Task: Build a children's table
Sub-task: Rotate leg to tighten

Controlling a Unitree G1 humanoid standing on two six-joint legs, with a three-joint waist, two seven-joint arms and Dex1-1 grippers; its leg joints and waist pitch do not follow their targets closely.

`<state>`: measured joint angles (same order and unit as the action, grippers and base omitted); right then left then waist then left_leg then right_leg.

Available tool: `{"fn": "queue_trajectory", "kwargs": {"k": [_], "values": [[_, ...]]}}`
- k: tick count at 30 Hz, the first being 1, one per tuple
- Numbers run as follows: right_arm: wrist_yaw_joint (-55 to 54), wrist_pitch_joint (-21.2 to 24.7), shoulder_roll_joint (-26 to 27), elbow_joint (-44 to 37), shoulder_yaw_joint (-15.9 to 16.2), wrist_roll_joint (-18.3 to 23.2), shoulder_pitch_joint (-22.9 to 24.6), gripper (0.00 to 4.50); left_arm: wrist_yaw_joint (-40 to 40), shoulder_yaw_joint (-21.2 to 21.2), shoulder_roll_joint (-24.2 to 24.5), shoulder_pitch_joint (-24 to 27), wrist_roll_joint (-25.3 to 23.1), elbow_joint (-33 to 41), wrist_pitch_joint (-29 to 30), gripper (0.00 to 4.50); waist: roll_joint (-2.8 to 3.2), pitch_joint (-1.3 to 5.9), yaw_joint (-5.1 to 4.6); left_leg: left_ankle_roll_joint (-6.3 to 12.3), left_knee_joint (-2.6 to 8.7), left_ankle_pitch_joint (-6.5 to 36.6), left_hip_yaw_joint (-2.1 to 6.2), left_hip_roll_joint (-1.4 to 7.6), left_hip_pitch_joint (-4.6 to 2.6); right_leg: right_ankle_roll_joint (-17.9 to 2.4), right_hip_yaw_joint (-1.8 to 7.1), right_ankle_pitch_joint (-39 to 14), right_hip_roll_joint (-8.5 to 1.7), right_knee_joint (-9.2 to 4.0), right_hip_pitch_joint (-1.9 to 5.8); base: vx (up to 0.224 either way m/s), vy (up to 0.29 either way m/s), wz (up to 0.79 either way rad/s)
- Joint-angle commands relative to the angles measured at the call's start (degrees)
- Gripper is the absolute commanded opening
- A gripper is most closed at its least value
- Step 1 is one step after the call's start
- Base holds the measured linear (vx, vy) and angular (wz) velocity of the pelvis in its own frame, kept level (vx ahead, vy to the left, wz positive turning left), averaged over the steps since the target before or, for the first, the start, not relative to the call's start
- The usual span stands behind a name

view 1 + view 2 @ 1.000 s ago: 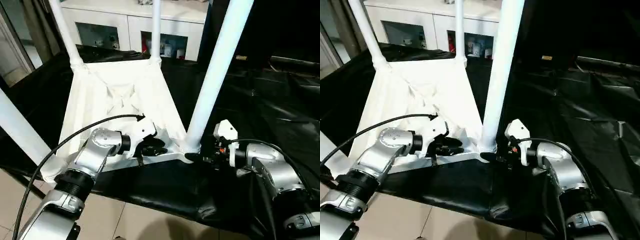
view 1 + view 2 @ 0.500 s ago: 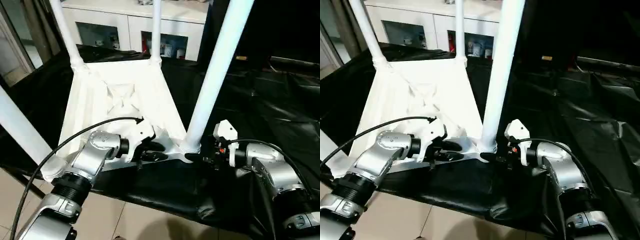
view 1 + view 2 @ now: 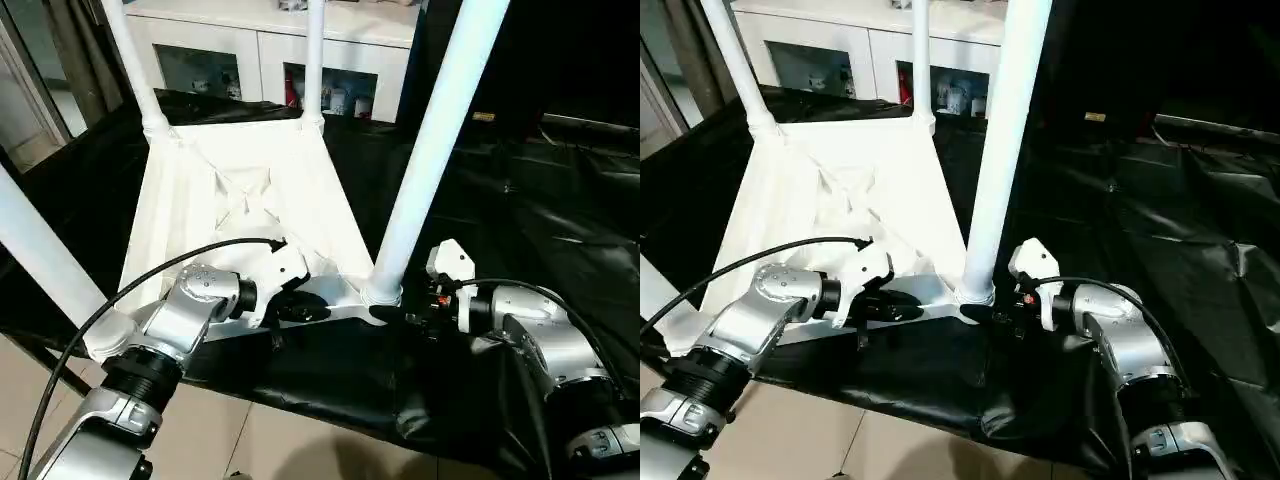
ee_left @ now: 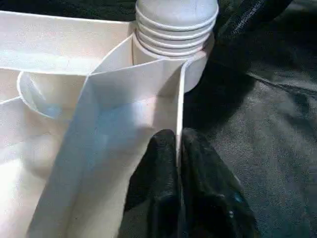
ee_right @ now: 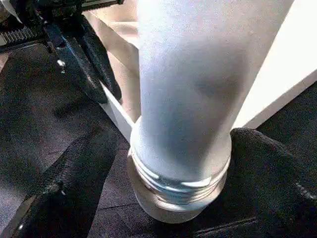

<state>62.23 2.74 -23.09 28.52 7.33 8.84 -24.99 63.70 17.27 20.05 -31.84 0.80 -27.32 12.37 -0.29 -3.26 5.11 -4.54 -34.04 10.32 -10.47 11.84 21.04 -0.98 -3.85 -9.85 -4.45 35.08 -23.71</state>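
Left gripper (image 4: 177, 163) pinched nearly shut on the thin near rim of the white plastic ribbed tabletop (image 3: 240, 200), lying upside down on the black sheet-covered surface (image 3: 560, 220), probably to pin it in place. Right gripper (image 5: 173, 163) spread wide around the base of the near-right long white cylindrical leg (image 3: 430, 140), black fingers (image 5: 74, 163) either side of the threaded end in its corner socket (image 3: 380, 295), looks ready for twisting. Other three legs (image 3: 313, 60) standing upright in their sockets, white glass-doored cabinet (image 3: 270, 50) behind.
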Motion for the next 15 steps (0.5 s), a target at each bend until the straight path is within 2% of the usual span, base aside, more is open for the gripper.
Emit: {"fn": "queue_trajectory", "kwargs": {"k": [1,3,8,10,14,15], "values": [[-0.33,-0.78,0.09,0.78,0.32,-0.5,-0.48,4.03,0.91,1.19,0.78,0.17,-0.96,0.45,-0.12,0.03,-0.5,3.99,0.07,3.1,3.73,11.22,0.3,1.13,-0.46,-10.7,2.31,-15.93,-3.37,-4.54,3.3,0.0,0.0,0.0],[-0.45,-0.9,0.12,0.85,0.33,-0.56,-0.51,4.03,1.38,1.77,1.07,0.49,-1.31,0.73,-0.31,0.03,-0.51,4.07,-0.01,3.08,3.71,10.77,0.33,1.13,-0.39,-10.78,2.3,-15.04,-3.35,-4.4,3.38,0.0,0.0,0.0],[-0.98,-1.28,0.46,1.21,0.39,-0.83,-0.8,4.03,0.83,2.26,1.02,0.64,-1.88,0.43,-0.95,0.03,-0.55,4.28,-0.01,4.02,3.51,8.64,0.24,1.16,-0.33,-12.64,2.33,-9.49,-3.22,-3.75,3.48,0.0,0.0,0.0],[-1.25,-1.4,0.64,1.35,0.41,-0.94,-0.91,4.03,0.5,2.22,0.95,0.54,-1.99,0.2,-1.27,0.03,-0.49,4.26,0.01,4.09,3.51,8.81,0.22,1.16,-0.33,-12.86,2.33,-9.51,-3.27,-3.74,3.48,0.0,0.0,0.0],[-2.89,-1.39,1.63,2.48,0.02,-0.97,-1.54,4.03,-0.23,1.76,0.61,0.18,-1.96,-0.73,-2.9,0.03,-0.49,4.06,-0.02,3.16,3.68,11.06,0.2,1.16,-0.56,-11.93,2.35,-13.68,-3.34,-4.26,3.33,0.0,0.0,0.0],[-2.88,-1.35,1.73,2.52,0.13,-1.0,-1.58,3.73,-0.22,1.71,0.57,0.14,-1.89,-0.8,-2.94,0.0,-0.53,4.06,-0.02,2.99,3.71,11.27,0.22,1.2,-0.58,-11.7,2.36,-14.11,-3.35,-4.28,3.32,0.0,0.0,0.0]]}}
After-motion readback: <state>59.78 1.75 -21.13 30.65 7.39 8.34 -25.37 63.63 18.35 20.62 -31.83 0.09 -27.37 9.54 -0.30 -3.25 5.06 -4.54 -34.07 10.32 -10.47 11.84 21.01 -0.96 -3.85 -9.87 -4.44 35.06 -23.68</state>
